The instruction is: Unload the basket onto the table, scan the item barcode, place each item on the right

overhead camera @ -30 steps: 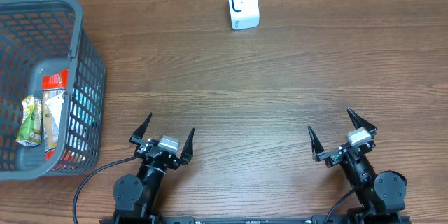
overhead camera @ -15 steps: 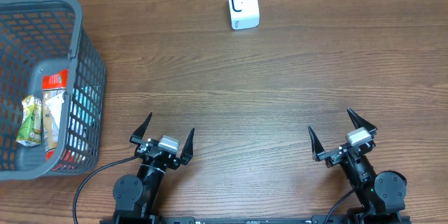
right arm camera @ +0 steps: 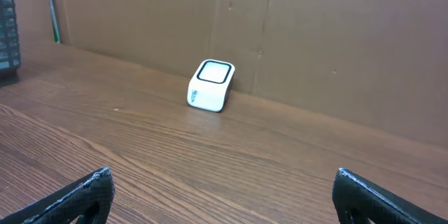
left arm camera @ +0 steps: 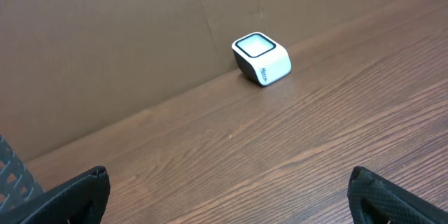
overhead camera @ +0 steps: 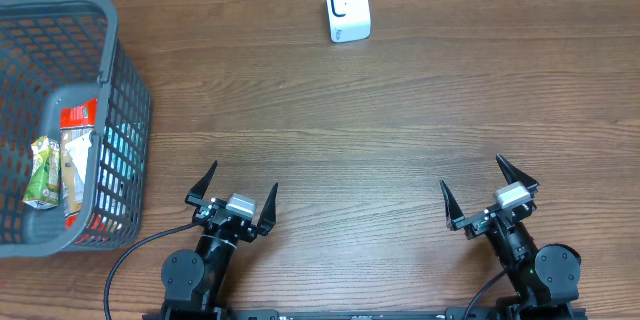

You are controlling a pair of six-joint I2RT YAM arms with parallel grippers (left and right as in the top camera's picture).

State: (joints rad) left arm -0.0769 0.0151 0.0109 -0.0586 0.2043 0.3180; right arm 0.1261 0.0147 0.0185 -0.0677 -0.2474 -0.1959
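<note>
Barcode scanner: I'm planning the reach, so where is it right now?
In the overhead view the white barcode scanner stands at the table's far edge, roughly centered, well to the right of the gray basket.

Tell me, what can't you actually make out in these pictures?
Barcodes on the packets: overhead view, too small, and some sit behind the basket mesh.
Basket's left side: cut off by the overhead frame's edge.
Lettering on the scanner: both wrist views, too small to read.
</note>
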